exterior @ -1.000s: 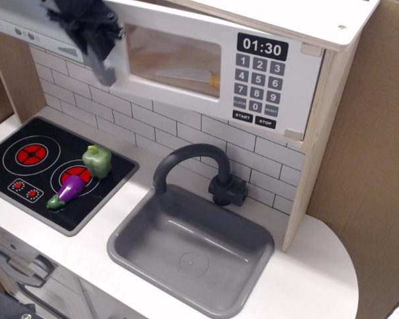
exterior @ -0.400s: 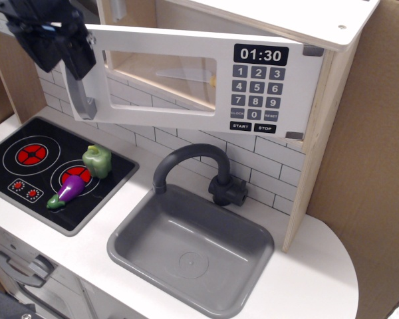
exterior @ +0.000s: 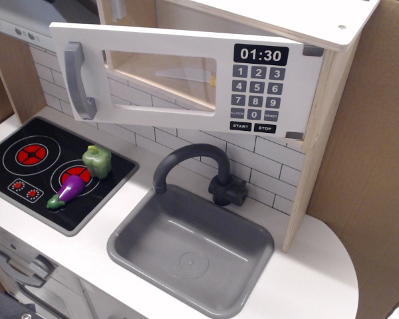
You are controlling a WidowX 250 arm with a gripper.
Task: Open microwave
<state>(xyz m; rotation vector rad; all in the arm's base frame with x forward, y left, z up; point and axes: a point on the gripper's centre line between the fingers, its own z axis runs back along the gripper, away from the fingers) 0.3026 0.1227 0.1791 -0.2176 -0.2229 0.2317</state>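
The microwave [exterior: 332, 73] is a pale wood box at the top of the view. Its white door [exterior: 186, 80] with clear window is swung partly open toward me, hinged at the right. The grey bar handle [exterior: 78, 80] stands on the door's left end. The black keypad [exterior: 255, 100] and clock digits reading 01:30 are on the door's right side. A gap shows between the door's left end and the box. The gripper is out of view.
A grey sink [exterior: 191, 247] with a dark curved faucet [exterior: 196, 166] sits below the door. A black stovetop [exterior: 46, 169] at left holds a green pepper [exterior: 97, 161] and a purple eggplant [exterior: 68, 192]. A brown cardboard wall [exterior: 372, 166] stands at right.
The gripper moved left off the handle and left the view. The door swung out from nearly closed to partly open and has stayed there since.
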